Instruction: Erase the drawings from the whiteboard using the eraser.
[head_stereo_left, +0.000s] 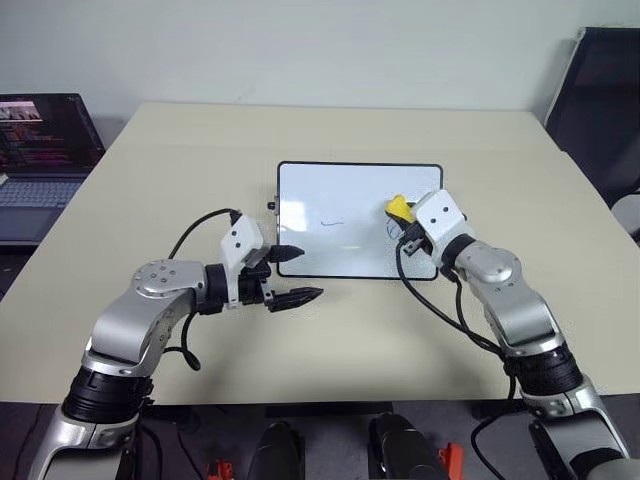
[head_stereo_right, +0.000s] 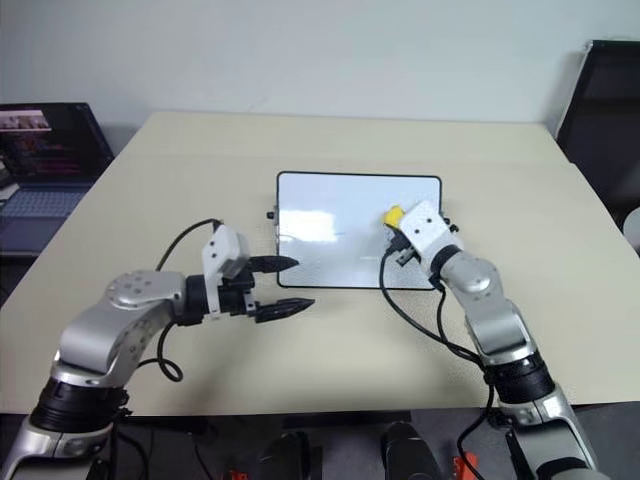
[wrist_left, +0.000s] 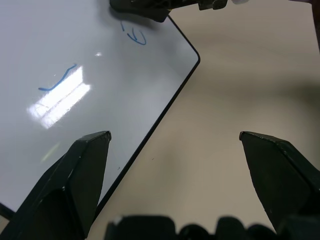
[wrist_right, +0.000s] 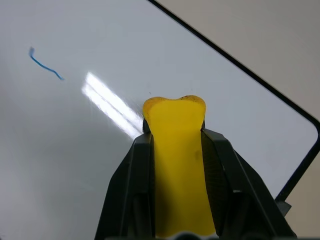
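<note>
1. Your right tool (wrist_right: 172, 165) is clamped on the eraser (wrist_right: 175, 150), squeezing it visibly at the waist; it hangs over the right part of the whiteboard (head_stereo_left: 340, 190), which lies mid-bench.
2. Your left tool (head_stereo_left: 291, 274) stands wide open and empty at the whiteboard's near-left corner, one finger over the frame.
3. Drawings (head_stereo_left: 331, 222): a wavy dash at mid-board, a scribble beside the eraser.
4. Risk: the whiteboard appears unheld; a firm stroke could slide it across the bench (head_stereo_left: 200, 160).
5. Risk: the pinched eraser may twist in the grip and skip marks.
</note>
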